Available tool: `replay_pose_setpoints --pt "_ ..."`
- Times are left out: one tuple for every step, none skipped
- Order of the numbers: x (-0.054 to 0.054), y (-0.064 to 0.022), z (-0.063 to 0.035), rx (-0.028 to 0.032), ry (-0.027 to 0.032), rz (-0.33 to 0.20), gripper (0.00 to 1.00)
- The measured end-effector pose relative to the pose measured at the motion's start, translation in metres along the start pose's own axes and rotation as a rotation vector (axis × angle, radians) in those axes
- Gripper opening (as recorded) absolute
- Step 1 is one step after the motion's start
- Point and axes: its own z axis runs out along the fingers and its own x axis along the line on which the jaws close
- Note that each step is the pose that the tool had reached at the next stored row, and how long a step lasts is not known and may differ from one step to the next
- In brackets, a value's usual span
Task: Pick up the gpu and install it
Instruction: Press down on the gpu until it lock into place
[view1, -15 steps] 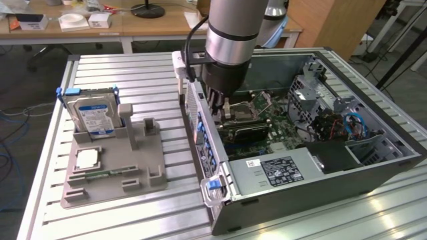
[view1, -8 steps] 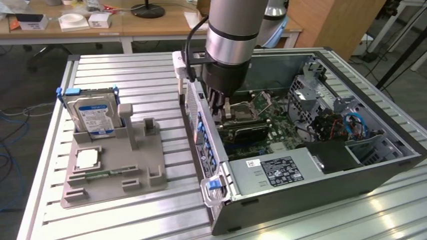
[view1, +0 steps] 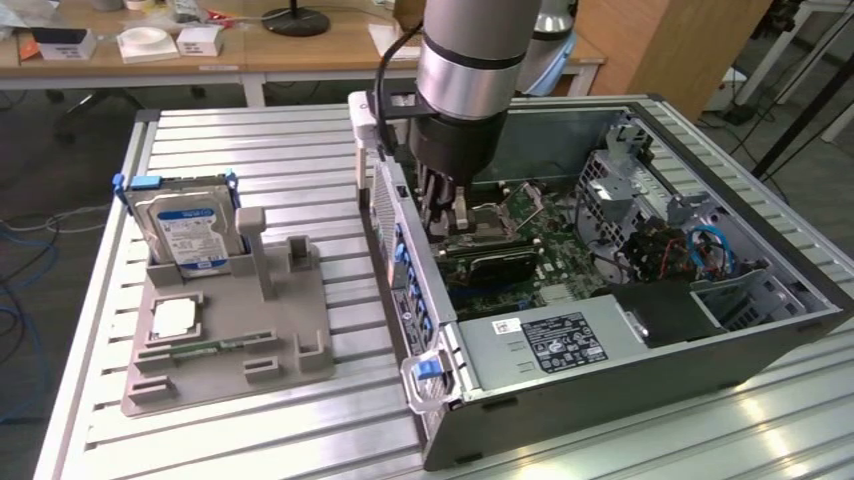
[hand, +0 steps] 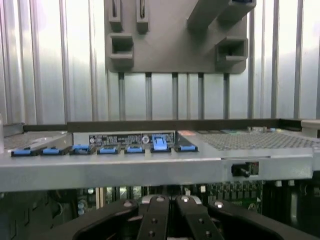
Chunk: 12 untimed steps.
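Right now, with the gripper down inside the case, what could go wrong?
1. The shut gripper hangs just over the motherboard; a sideways move might knock parts there.
2. The case wall with its blue latches stands close beside the arm; a tilted lift might scrape it.
3. Cables lie loose in the case and could snag if the arm swings that way.
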Motion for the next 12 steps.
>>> replay_pose_setpoints --pt "0.0004 0.0001 -0.0003 -0.0003 0.0004 0.000 0.11" --pt "0.0011 0.0007 -0.0004 -0.0005 0.0007 0.000 0.11" --pt "0.0012 0.0007 -0.0002 -0.0001 0.0003 0.001 0.11" --pt "0.0012 0.0007 0.0000 -0.0001 0.0004 0.001 0.11" --pt "0.0013 0.0007 0.0001 -0.0001 0.0000 0.001 0.11" --pt "0.0014 0.0010 0.0004 0.0001 -0.0002 0.002 0.11" --pt "0.0017 0.0017 0.0006 0.0002 -0.0004 0.004 0.11" --pt "0.0022 0.0018 0.0008 0.0003 -0.0003 0.005 0.11" --pt "0.0025 0.0018 0.0013 0.0005 -0.0005 0.006 0.11" --pt "0.0027 0.0019 0.0019 0.0006 -0.0005 0.006 0.11" --pt "0.0031 0.0018 0.0026 0.0005 -0.0002 0.006 0.11" --pt "0.0034 0.0018 0.0034 0.0008 -0.0003 0.006 0.11"
